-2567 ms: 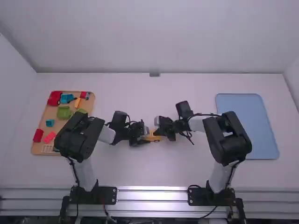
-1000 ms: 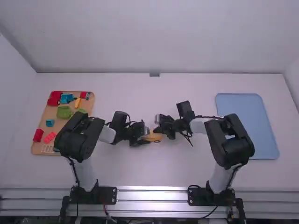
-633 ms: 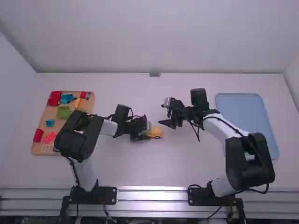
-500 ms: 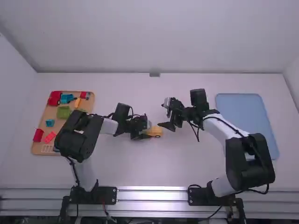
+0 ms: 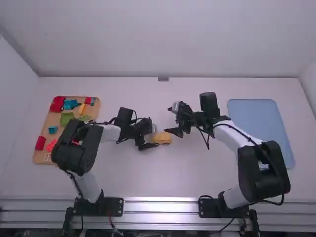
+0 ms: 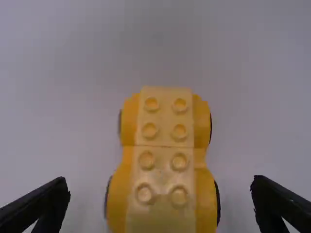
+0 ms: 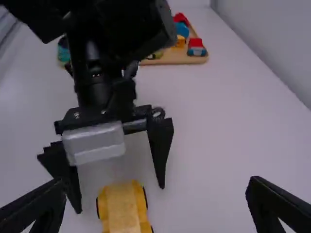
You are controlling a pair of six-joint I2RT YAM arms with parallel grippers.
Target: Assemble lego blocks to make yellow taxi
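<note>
Eight round studs show along the top of the yellow taxi, which stands upright on its dark wheels around the middle of the bench, well in from all its edges. A seam runs across the roof where two pale yellow blocks meet end to end, with darker yellow sides bulging out below them. The left gripper is open and grips nothing; its fingers stand wide apart at the taxi's end nearer the bench's left edge, one to each side of it. The right gripper is open too, its fingers spread and empty, just beside the taxi toward the bench's right edge and a little toward the far one. Near the bench's left edge lies a wooden tray. In its far left corner sits a red vehicle, with a blue wheeled piece next to it and a yellow block nearer the far right corner. A green piece lies farther in, a small blue block beyond it toward the left edge, and a red block at that edge. Near the bench's right edge lies a blue tray.
</note>
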